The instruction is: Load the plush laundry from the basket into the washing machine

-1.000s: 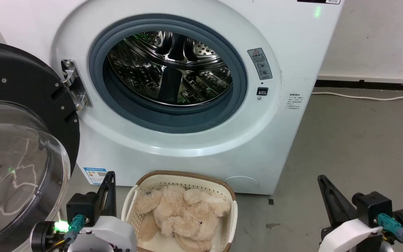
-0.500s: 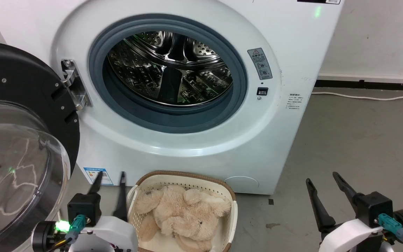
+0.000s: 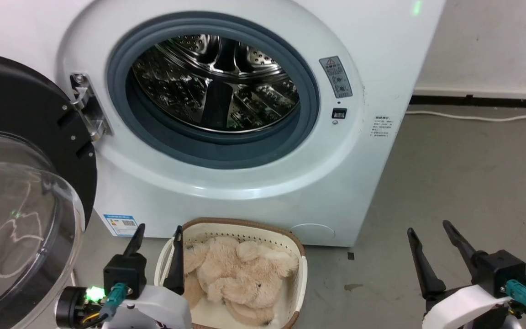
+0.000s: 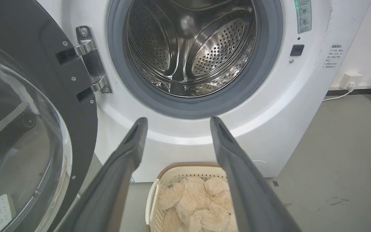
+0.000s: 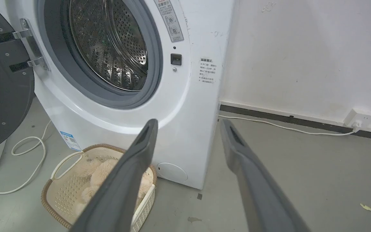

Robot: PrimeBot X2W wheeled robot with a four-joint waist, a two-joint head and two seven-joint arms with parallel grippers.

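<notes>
Head view has the stuffed animal filling the basket, the left gripper just beside that basket, jaws spread, and the right gripper, also spread, well apart from it.

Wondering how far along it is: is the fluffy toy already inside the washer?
No, the fluffy toy lies in the basket before the washer.

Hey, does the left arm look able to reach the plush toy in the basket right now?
Probably yes: the left gripper is open right by the basket, and the plush laundry lies uncovered inside.
</notes>
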